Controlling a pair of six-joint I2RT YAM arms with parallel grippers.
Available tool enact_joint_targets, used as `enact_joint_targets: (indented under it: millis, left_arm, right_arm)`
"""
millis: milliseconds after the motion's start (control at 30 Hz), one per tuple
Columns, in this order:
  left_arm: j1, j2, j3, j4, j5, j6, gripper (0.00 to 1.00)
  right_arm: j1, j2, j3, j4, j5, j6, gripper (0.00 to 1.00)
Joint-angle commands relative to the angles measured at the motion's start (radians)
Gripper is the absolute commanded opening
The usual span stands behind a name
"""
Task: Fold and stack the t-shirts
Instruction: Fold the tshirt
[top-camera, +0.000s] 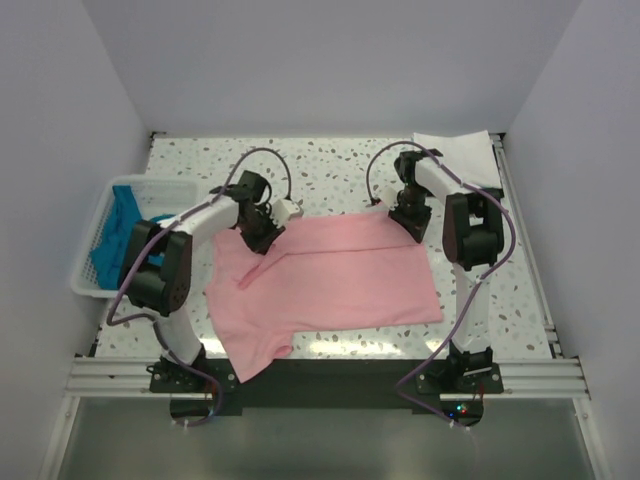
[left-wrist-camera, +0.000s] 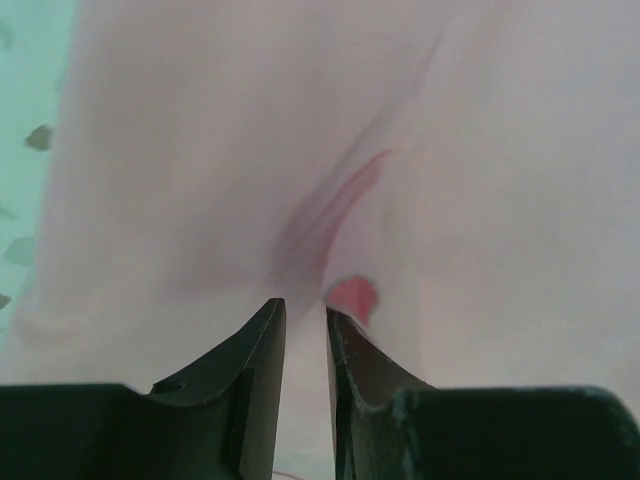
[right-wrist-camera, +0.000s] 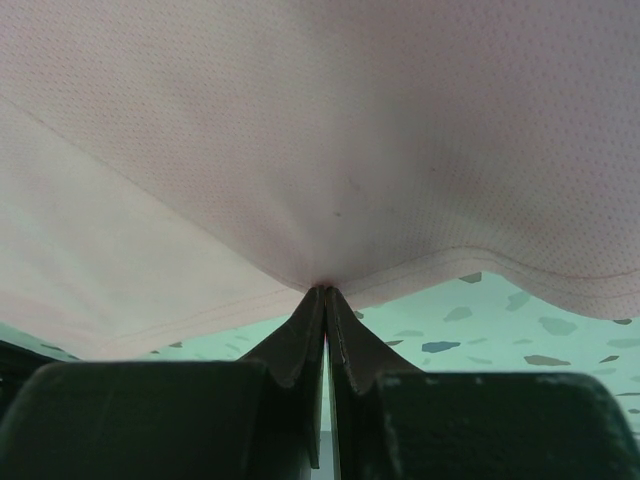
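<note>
The light pink t-shirt (top-camera: 340, 285) is spread across the middle of the speckled table (top-camera: 330, 165), with its long axis laid left to right and tilted slightly, the right end lying farther from the arm bases than the left part. The sleeve end is turned to the left and the straight bottom hem to the right. One sleeve is stretched toward the near-left, and its tip is laid at the near edge of the table. The left gripper (top-camera: 262, 238) is set on the far-left part of the shirt. In the left wrist view its jaws are seen narrowly parted, with a slim gap between the tips, just before a dark crease in the pink cloth (left-wrist-camera: 200, 150). The right gripper (top-camera: 408, 225) is placed at the far-right corner of the shirt. In the right wrist view its jaws are pressed together on the stitched hem, and the cloth (right-wrist-camera: 350, 120) is drawn up into a peak at the tips, with the table surface (right-wrist-camera: 520, 330) visible beneath the raised edge. A white t-shirt (top-camera: 455, 150) is laid folded at the far-right corner of the table, well apart from the pink one. Teal-blue t-shirts (top-camera: 120, 225) are heaped in a white lattice basket (top-camera: 90, 280) at the left edge.
</note>
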Motion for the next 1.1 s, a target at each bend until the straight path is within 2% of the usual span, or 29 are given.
enact_joint_targets:
  millis: [0,133,300,400,467,567,767,933,1067]
  left_arm:
    - [-0.078,-0.087,-0.041,-0.022,0.044,0.045,0.28]
    - [-0.108,-0.132,-0.076,-0.059,0.048,0.081,0.29]
    - [-0.101,-0.214,-0.11,-0.045,-0.034,0.121,0.29]
    - [-0.017,-0.207,-0.058,-0.042,0.01,0.046,0.31]
    - [0.069,-0.186,0.011,-0.062,0.092,-0.007,0.31]
    - [0.096,-0.132,0.049,-0.065,0.102,-0.038,0.31]
    - [0.007,-0.032,0.066,-0.007,0.113,-0.118,0.29]
    - [-0.116,-0.014,-0.027,0.059,0.084,-0.133,0.27]
    - [-0.157,0.009,-0.083,0.098,0.056,-0.146,0.27]
  right_arm:
    - [0.007,-0.059,0.007,-0.017,0.004,0.006,0.05]
    - [0.007,-0.075,0.002,-0.024,0.004,0.001,0.05]
    - [0.004,-0.088,0.044,-0.049,-0.023,-0.014,0.05]
    - [0.006,-0.093,0.099,-0.052,-0.06,-0.005,0.05]
    - [0.004,-0.088,0.131,-0.047,-0.096,0.018,0.06]
    - [0.007,-0.072,0.173,-0.032,-0.113,0.05,0.06]
    - [0.007,-0.029,0.2,-0.015,-0.102,0.09,0.05]
    - [0.007,-0.035,0.159,-0.001,-0.09,0.105,0.05]
    - [0.006,-0.05,0.107,0.02,-0.077,0.107,0.05]
